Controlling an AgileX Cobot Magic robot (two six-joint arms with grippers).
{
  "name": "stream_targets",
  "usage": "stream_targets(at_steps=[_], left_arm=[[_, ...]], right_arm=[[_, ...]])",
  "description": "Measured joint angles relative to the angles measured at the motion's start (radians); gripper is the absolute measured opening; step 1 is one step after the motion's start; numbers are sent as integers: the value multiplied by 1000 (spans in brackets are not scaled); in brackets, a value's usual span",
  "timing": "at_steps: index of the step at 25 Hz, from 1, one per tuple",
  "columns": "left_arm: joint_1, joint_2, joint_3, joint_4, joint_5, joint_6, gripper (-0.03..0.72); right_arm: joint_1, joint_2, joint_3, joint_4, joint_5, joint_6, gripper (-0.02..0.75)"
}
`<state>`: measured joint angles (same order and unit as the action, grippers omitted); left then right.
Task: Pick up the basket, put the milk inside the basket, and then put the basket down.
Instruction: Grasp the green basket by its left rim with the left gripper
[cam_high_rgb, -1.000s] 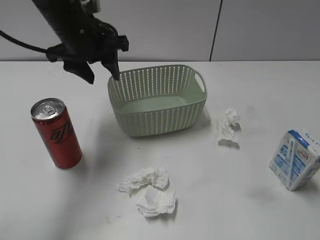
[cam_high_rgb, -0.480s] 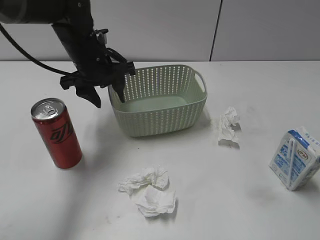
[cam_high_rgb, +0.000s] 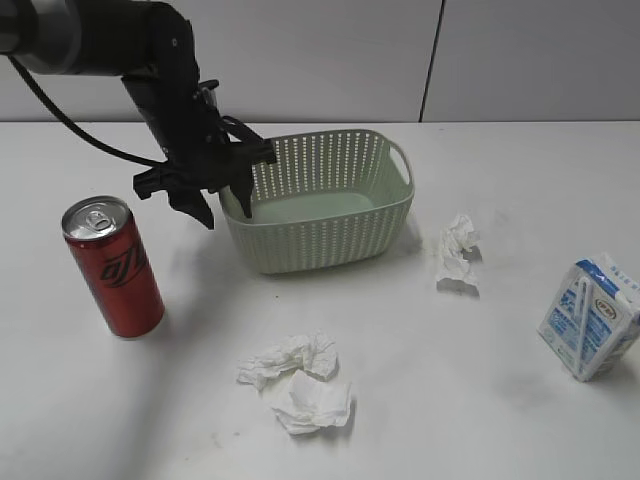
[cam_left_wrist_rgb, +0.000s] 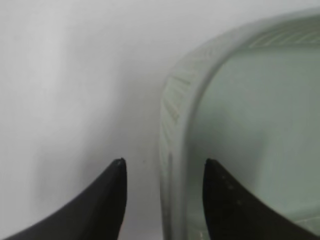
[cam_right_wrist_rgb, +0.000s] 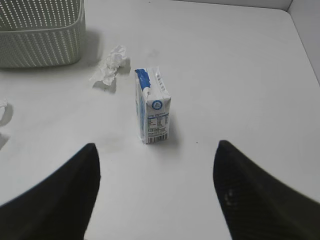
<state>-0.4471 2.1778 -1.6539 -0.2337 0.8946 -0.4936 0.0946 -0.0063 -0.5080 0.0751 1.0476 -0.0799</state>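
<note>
The left gripper (cam_high_rgb: 222, 203) straddles the basket (cam_high_rgb: 330, 215) rim, fingers apart, to clamp it; the right gripper (cam_right_wrist_rgb: 155, 187) hangs spread, milk (cam_right_wrist_rgb: 152, 106) ahead.

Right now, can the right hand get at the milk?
Probably yes: the right hand is open, the milk stands upright ahead between its fingers, apart from the tissue, with bare table around it.

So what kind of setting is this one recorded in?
Probably a lab or test bench, not a home: a bare white table against plain grey wall panels, with staged items only, a basket, a milk carton, a red can and crumpled tissues.
</note>
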Motion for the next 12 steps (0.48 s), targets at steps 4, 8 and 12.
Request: stream_targets(at_steps=[4,8,12], left_arm=[[0,0,-5,-18,-30,0,195],[0,2,-5,-77,-63,0,33],[0,2,-5,-105,-70,-3,9]], right_arm=[[0,0,0,0,0,0,538],[0,0,0,0,0,0,538],[0,0,0,0,0,0,538]])
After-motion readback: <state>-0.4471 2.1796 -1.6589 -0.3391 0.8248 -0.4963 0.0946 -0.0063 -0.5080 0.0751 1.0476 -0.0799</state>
